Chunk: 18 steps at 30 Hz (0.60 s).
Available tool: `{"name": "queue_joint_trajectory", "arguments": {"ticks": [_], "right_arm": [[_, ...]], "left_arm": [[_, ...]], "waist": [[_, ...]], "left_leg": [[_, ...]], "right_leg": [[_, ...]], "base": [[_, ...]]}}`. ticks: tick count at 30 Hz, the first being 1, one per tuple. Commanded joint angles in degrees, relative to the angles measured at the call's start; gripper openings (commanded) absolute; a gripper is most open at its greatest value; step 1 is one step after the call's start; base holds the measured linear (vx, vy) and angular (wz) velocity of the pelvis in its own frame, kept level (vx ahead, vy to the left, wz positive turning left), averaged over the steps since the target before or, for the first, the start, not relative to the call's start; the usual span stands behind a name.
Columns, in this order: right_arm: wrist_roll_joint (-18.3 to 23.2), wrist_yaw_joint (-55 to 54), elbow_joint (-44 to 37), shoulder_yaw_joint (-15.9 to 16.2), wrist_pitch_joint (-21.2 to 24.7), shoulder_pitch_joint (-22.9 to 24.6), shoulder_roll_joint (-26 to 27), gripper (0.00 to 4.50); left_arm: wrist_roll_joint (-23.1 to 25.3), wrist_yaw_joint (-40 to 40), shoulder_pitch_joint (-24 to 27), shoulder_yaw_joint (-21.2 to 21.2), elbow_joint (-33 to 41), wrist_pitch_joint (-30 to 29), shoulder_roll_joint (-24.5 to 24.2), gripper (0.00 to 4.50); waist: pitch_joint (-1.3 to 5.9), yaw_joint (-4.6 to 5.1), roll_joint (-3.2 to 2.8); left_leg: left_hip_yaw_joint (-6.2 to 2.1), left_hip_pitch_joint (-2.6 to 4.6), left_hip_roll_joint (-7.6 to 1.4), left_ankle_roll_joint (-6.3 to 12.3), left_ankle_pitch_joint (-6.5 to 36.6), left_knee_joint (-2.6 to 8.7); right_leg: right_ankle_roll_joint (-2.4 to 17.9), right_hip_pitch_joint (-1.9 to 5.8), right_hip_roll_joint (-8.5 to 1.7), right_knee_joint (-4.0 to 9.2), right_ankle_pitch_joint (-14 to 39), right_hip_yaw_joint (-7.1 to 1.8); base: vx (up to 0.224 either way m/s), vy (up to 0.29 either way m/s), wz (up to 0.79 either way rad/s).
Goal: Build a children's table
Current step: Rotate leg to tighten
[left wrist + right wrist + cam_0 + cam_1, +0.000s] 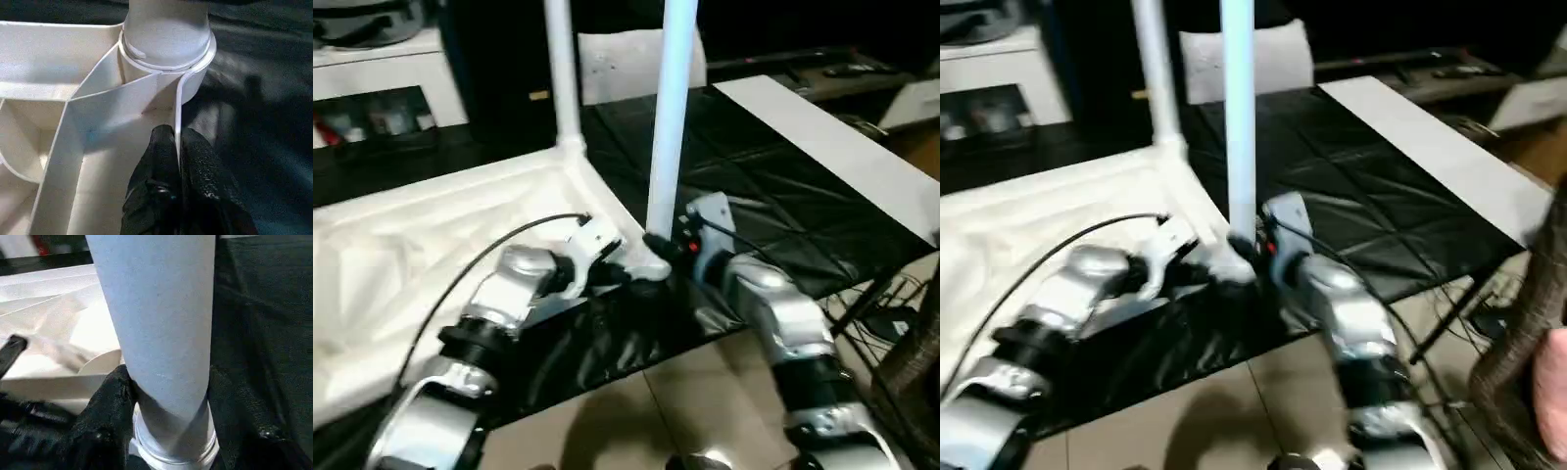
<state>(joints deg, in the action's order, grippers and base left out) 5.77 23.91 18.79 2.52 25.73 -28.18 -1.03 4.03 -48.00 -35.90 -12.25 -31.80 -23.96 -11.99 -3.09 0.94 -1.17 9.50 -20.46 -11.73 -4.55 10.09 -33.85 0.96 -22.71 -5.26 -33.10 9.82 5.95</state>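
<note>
Lab-ish rm: floor cables (891,313), shelving (372,69)

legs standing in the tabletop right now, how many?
2. Near leg stands in the corner socket between the left gripper and right gripper. Far leg stands in the next corner behind it. Other corners of the tabletop lie out of frame.

Two upright white tubular legs (670,117) (562,73) rise from the ribbed white plastic tabletop (401,255), with an open gap between them. Black quilted sheet (754,186) beyond lies open, bordered by a flat white board (832,147).
</note>
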Motion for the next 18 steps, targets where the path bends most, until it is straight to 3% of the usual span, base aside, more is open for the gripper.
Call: {"name": "queue_joint_trajectory", "arguments": {"ticks": [1,2,4,7,10,11,14,16,18], "right_arm": [[1.17,2.15,1.42,4.91,0.29,-0.24,4.53,2.24],[0.67,2.06,1.08,5.07,-0.42,-0.07,4.62,2.59],[0.43,1.91,0.64,4.98,-0.7,0.16,4.72,2.59],[0.32,4.33,-1.41,5.33,-3.5,2.03,2.31,3.0],[0.91,7.11,-2.76,5.25,-5.19,3.27,0.04,3.1],[1.57,10.54,-3.79,4.88,-6.37,4.25,-2.83,3.37],[0.88,15.16,-3.9,5.24,-8.52,5.1,-7.17,3.57],[0.63,16.59,-3.55,5.22,-9.53,5.14,-8.53,3.67],[1.79,22.28,-3.99,4.92,-11.4,5.55,-11.91,3.91]], "left_arm": [[-0.95,3.03,-2.05,0.02,1.84,-0.1,3.12,0.0],[-1.12,3.16,-1.97,0.12,2.31,-0.64,3.17,0.0],[-1.14,3.35,-1.9,0.11,2.75,-0.88,3.11,0.0],[-0.78,0.99,-1.26,-0.83,3.08,2.0,1.0,0.0],[-0.71,-1.46,-0.69,-1.4,3.3,3.77,-0.57,0.0],[-0.94,-4.8,-0.07,-1.93,3.69,5.46,-2.42,0.0],[-1.17,-8.62,0.59,-2.71,3.89,8.64,-4.59,0.0],[-1.48,-10.29,0.85,-2.97,4.14,9.14,-5.34,0.0],[-1.95,-15.39,1.54,-4.34,4.37,13.33,-7.78,0.0]], "waist": [[3.58,-0.32,-0.27],[3.6,-0.4,-0.27],[3.69,-0.5,-0.2],[3.75,-0.79,-0.37],[4.07,-1.36,-0.35],[4.13,-1.51,-0.41],[4.35,-2.04,-0.31],[4.41,-2.16,-0.46],[4.31,-2.48,-0.63]], "left_leg": [[-0.79,0.19,-0.6,0.64,21.72,4.5],[-0.65,0.24,-0.62,0.9,21.12,4.49],[-0.54,0.15,-0.72,1.23,19.86,4.48],[-0.31,0.18,-0.72,1.55,18.65,4.35],[-0.2,-0.15,-0.85,2.25,15.62,4.34],[-0.08,-0.09,-0.84,2.49,14.73,4.24],[0.12,-0.31,-0.88,3.69,11.35,4.04],[0.06,-0.38,-0.94,3.85,10.89,3.99],[0.17,-0.1,-1.04,3.8,11.3,4.04]], "right_leg": [[7.26,2.42,-2.78,5.04,24.06,-1.99],[7.87,2.43,-2.78,4.88,23.0,-2.2],[8.79,2.56,-2.8,4.54,21.23,-2.45],[8.97,2.43,-2.82,4.64,20.69,-2.61],[9.87,2.83,-2.78,4.09,16.04,-2.8],[10.61,2.84,-2.71,3.89,14.11,-2.88],[12.16,3.23,-2.69,3.22,9.31,-2.93],[12.65,3.35,-2.81,3.12,8.44,-2.9],[13.12,3.19,-2.7,3.19,8.93,-2.93]], "base": [[0.0,0.0,0.0],[0.0,0.0,0.0],[0.0,0.0,0.0],[0.0,0.0,0.0],[0.0,0.0,0.0],[0.0,0.0,0.0],[0.0,0.0,0.0],[0.0,0.0,0.0],[0.0,0.0,0.0]]}}
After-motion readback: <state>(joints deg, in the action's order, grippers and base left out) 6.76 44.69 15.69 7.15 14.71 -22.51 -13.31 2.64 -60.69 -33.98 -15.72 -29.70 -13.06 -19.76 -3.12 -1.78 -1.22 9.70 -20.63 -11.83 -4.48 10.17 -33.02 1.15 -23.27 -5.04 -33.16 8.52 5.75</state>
